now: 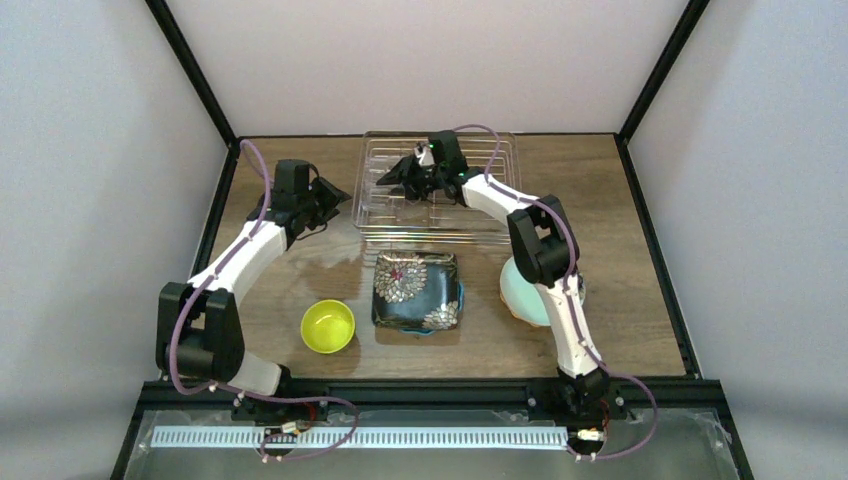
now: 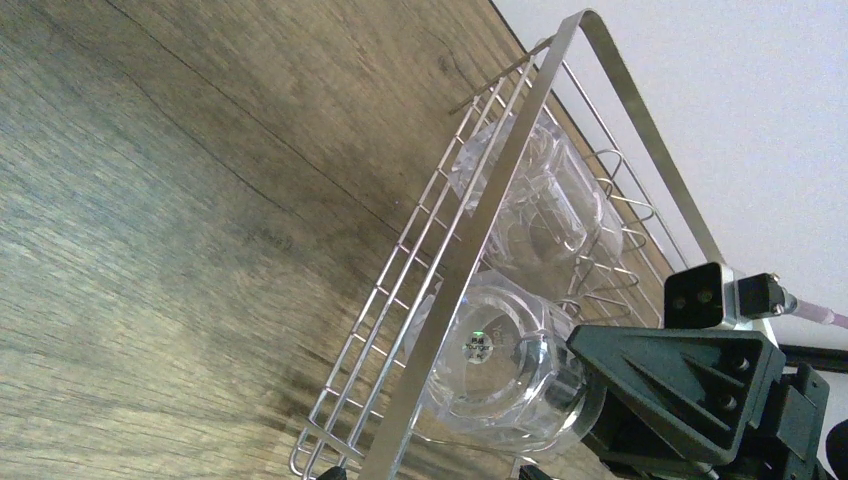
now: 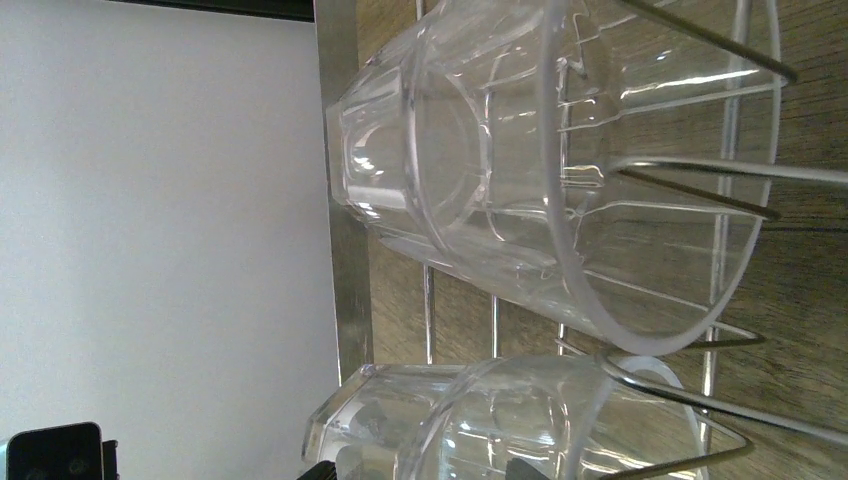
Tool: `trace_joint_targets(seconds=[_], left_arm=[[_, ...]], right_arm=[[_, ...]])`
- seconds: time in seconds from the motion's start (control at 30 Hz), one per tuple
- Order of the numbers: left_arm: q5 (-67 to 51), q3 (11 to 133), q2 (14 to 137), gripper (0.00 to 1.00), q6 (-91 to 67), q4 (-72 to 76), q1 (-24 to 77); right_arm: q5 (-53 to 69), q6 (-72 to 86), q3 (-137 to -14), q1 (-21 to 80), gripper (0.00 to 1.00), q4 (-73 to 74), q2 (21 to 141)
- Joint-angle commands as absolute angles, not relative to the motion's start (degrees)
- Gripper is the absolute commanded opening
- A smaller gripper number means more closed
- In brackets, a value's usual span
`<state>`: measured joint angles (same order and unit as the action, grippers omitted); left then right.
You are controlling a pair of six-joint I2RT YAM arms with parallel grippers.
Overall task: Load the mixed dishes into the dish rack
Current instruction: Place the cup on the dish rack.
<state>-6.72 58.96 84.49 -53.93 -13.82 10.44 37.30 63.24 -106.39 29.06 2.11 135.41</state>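
The dish rack (image 1: 478,222) stands at the back middle of the table. Two clear glasses lie on their sides in it, one (image 2: 535,205) farther off and one (image 2: 500,365) nearer the rack's corner. My right gripper (image 3: 422,470) is open over the rack, its fingertips either side of the nearer glass (image 3: 480,420), below the other glass (image 3: 520,170). My left gripper (image 1: 335,193) hangs open just left of the rack, holding nothing. In front of the rack lie the black square floral plate (image 1: 416,290), the yellow-green bowl (image 1: 328,326) and the mint plate (image 1: 517,290), partly behind my right arm.
A teal edge (image 1: 461,300) shows under the black plate's right side. The rack's flat metal rim (image 2: 470,250) runs close in front of my left gripper. Black frame posts and white walls enclose the table.
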Motion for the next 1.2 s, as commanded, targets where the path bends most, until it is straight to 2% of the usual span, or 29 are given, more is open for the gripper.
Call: trace_joint_targets(seconds=[0.0,0.47,0.87,1.17], left_arm=[[-6.77,59.87,84.97,1.00,-53.62,-14.32,10.28],[-6.49,59.89,85.37,1.00,-53.61,-14.40,10.33],[-6.01,59.87,85.95,1.00,-53.69,-14.33,10.30],[-6.33,60.08,87.32,1.00,-54.67,-13.14,10.88]], right_arm=[[33.95,60.84,-103.78,27.83,0.99,6.47,134.22],[34.25,60.23,-96.37,26.16,0.99,0.89,129.52],[33.14,56.44,-95.04,25.08,0.99,1.06,126.23],[30.43,49.93,-99.43,25.19,0.99,10.19,126.74]])
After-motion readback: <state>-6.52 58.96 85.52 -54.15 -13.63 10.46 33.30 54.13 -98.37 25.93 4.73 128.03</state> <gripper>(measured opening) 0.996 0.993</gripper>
